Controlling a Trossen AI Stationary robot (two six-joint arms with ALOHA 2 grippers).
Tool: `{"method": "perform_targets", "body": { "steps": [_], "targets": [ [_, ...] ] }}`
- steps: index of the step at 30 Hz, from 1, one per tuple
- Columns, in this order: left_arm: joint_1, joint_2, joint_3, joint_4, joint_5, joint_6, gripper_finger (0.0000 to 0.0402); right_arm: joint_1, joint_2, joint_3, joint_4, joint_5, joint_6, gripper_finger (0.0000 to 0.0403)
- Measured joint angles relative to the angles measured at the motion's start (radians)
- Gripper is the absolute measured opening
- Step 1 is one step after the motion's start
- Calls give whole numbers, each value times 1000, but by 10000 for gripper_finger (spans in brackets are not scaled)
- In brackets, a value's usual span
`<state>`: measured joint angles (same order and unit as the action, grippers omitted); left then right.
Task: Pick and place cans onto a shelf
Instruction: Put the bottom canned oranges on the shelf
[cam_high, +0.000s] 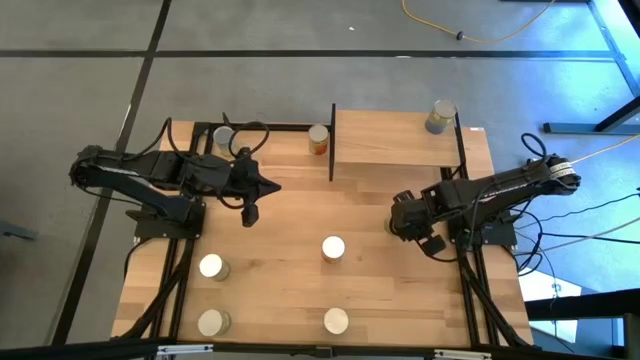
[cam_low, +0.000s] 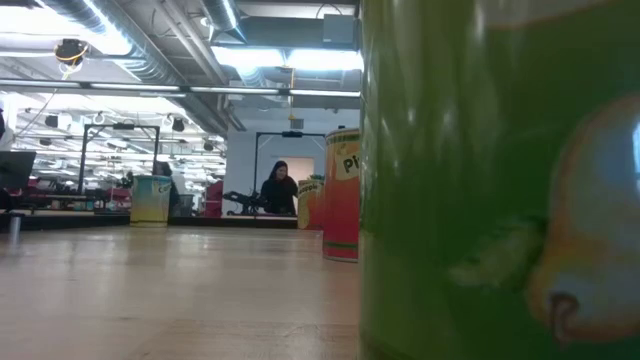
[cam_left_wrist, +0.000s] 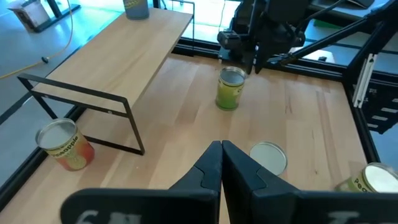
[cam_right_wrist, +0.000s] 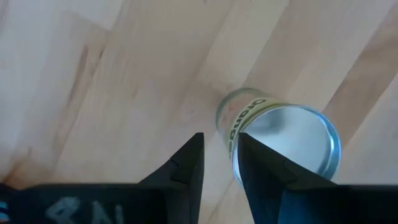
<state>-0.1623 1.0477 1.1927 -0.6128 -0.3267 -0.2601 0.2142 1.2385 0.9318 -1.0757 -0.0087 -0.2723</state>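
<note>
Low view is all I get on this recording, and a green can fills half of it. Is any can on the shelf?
Observer: Yes. From above, one can stands at the far right corner of the shelf.
Operator: Where is the right gripper?
Observer: The right gripper hangs just above a green-labelled can and is not gripping it.
Operator: And the left one?
Observer: The left gripper is over bare tabletop, left of centre. Its fingers are shut and empty.
</note>
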Motion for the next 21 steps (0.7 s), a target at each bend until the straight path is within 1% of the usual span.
{"method": "perform_targets", "body": {
  "steps": [3, 7, 8, 13, 21],
  "targets": [
    [0, 0, 0, 0, 0, 0, 0, 0, 0, -22, 1, 7, 1, 99],
    [-1, 0, 0, 0, 8, 0, 0, -1, 0, -29, 2, 111, 0, 99],
    [-2, 0, 0, 0, 13, 0, 0, -3, 0, -29, 3, 119, 0, 99],
    [-5, 0, 0, 0, 27, 0, 0, -34, 0, -29, 3, 61, 4, 99],
    [-5, 0, 0, 0, 30, 0, 0, -83, 0, -38, 27, 54, -1, 99]
  ]
}}
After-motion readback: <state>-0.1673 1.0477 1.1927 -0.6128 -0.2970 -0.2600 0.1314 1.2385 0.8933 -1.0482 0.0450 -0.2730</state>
